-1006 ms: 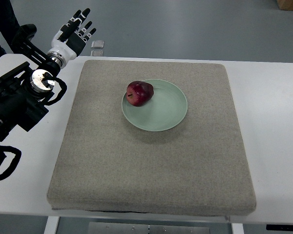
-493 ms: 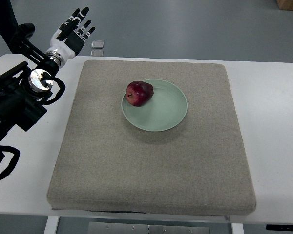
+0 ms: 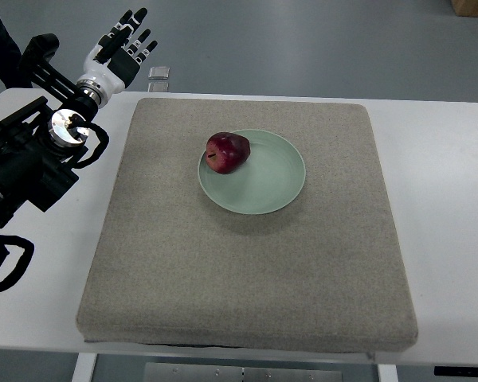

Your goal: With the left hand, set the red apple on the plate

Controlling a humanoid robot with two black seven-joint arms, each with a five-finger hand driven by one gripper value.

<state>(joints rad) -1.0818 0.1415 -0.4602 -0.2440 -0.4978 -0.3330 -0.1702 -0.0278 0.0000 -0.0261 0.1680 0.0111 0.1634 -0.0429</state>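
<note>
1. left hand (image 3: 115, 49) hangs past the far left corner of the table, fingers spread wide and holding nothing — well apart from the fruit.
2. its black arm (image 3: 32, 159) comes in along the left edge, over the white table (image 3: 446, 191).
3. red apple (image 3: 227, 151) sits on the plate's far-left rim area, stem end facing the camera, partly overlapping the edge.
4. pale green plate (image 3: 263, 179) rests on the grey mat (image 3: 247, 270), slightly above the mat's centre.
5. beyond the table's far edge, a small square object (image 3: 159, 74) lies on the floor — too small to identify.
</note>
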